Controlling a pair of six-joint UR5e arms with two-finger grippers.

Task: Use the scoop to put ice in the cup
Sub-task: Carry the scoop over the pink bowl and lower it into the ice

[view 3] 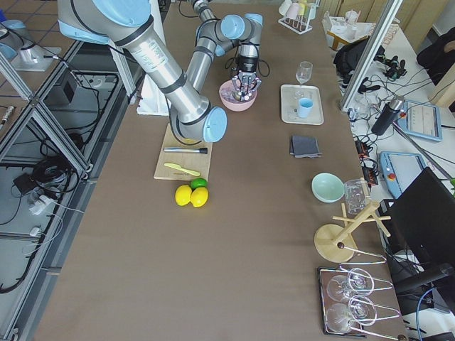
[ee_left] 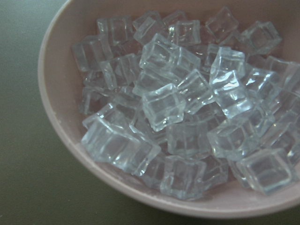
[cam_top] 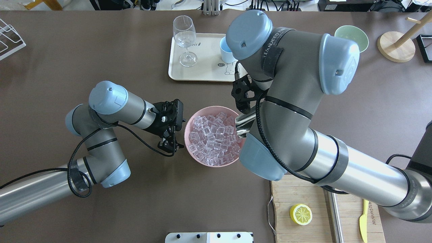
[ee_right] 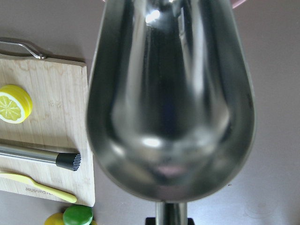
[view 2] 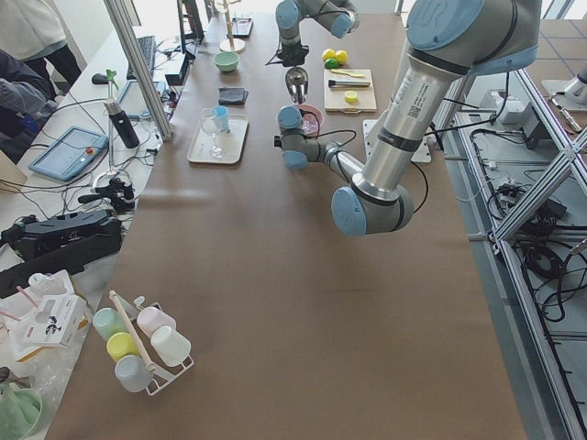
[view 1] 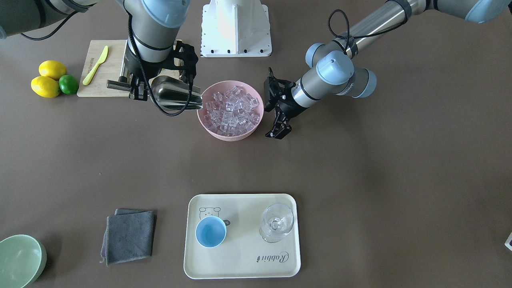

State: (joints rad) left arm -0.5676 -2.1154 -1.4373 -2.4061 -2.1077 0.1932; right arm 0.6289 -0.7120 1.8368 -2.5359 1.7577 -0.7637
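well, the ice (ee_left: 164, 103) is loose in the pink bowl (ee_left: 51, 93), heaped close to its rim. i judge the cubes hard, slick and light: they will slide and tumble over each other, and no pinch would hold one. so the scoop (view 1: 172, 94) does the lifting. it is stiff, smooth steel, and i take it by the short round handle behind the trough. my right gripper (ee_right: 167, 221) is pinched on that handle, with the scoop's lip at the bowl's rim on the cutting-board side. a round handle could twist in the grip once the trough is loaded, so i would keep the trough level. my left gripper (cam_top: 176, 126) stands spread just beside the bowl, on the side away from the scoop. i cannot tell whether it touches the rim.

the cup (view 1: 211, 232) stands upright and empty on a tray (view 1: 244, 264), well apart from the bowl, across the table. it looks light and easy to knock over.

only the right wrist view shows the trough's bare inside, with no ice in it. only the left wrist view shows each cube's edges. the front view shows the whole cup, while my right arm partly hides it and most of the scoop in the overhead view.
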